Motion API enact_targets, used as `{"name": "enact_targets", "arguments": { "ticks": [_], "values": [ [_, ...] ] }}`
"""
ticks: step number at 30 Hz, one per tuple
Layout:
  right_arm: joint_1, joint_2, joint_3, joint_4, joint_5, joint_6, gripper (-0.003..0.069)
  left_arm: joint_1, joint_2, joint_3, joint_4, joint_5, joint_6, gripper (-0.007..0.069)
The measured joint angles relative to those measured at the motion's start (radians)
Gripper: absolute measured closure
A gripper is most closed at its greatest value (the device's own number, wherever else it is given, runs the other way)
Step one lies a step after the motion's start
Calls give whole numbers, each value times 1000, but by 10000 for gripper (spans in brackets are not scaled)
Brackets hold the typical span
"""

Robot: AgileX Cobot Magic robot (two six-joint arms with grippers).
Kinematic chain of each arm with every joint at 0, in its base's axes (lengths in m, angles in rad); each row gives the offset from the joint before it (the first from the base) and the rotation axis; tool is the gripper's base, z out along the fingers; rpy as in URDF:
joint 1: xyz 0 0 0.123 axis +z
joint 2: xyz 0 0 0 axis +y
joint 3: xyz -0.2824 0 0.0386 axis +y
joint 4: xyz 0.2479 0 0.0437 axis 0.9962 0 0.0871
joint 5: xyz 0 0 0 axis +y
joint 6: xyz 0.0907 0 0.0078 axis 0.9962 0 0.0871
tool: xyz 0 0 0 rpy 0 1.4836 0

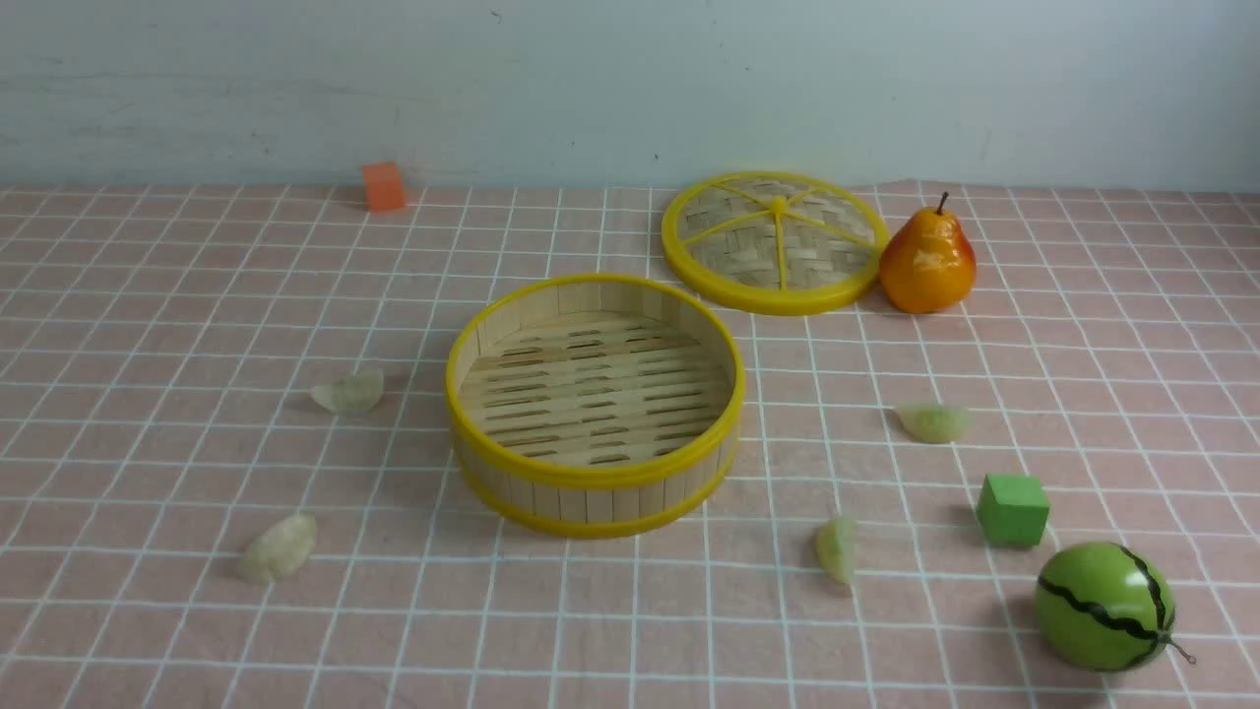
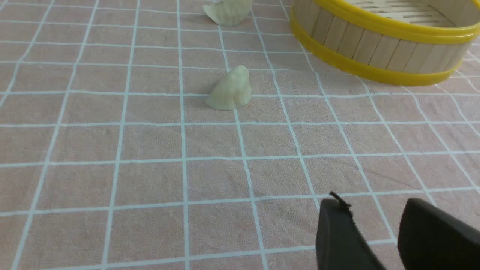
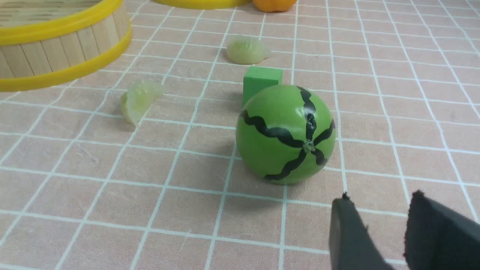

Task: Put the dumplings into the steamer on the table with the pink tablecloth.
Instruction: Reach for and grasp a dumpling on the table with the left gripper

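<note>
Pink white-gridded tablecloth (image 1: pixel 197 295) over the whole table (image 1: pixel 1132 325), far edge against a pale wall. Near the table's middle, steamer (image 1: pixel 591 502) upright, mouth up, slatted floor seen whole from the front only; in each wrist view just a cut-off arc of wall and yellow rims. All four dumplings on the cloth outside it, none touching it. Toward the left edge: far cream dumpling (image 1: pixel 349 392), long axis roughly parallel to the far edge, and near cream dumpling (image 1: pixel 279 547), long axis slanting from near-left to far-right. Toward the right edge: far green dumpling (image 1: pixel 933 421), lying crosswise, and near green dumpling (image 1: pixel 837 548), long axis running near-to-far. Left wrist view: the cream pair only, the far one clipped by the frame. Right wrist view: the green pair only. Green cube (image 1: pixel 1012 509) and striped watermelon (image 1: pixel 1102 606) toward the near right corner, cube half hidden behind the melon in the right wrist view. Lid (image 1: pixel 773 241) near the far edge, pear (image 1: pixel 927 261) just beside it, both mere slivers in the right wrist view. Orange cube (image 1: pixel 383 186) by the far edge, front view alone. End effectors seen in the wrist views alone, only dark fingertips, cut by the frame. Left end effector (image 2: pixel 375 210) parted, bare cloth between, gripping nothing, nearer than the near cream dumpling. Right end effector (image 3: pixel 380 204) likewise parted and unladen, just nearer than the watermelon.
</note>
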Motion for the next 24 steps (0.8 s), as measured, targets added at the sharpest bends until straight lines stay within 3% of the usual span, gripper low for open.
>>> {"name": "enact_targets", "arguments": {
  "ticks": [24],
  "values": [
    [0, 0, 0, 0, 0, 0, 420, 0, 0, 0, 47, -4, 0, 386]
  ]
}}
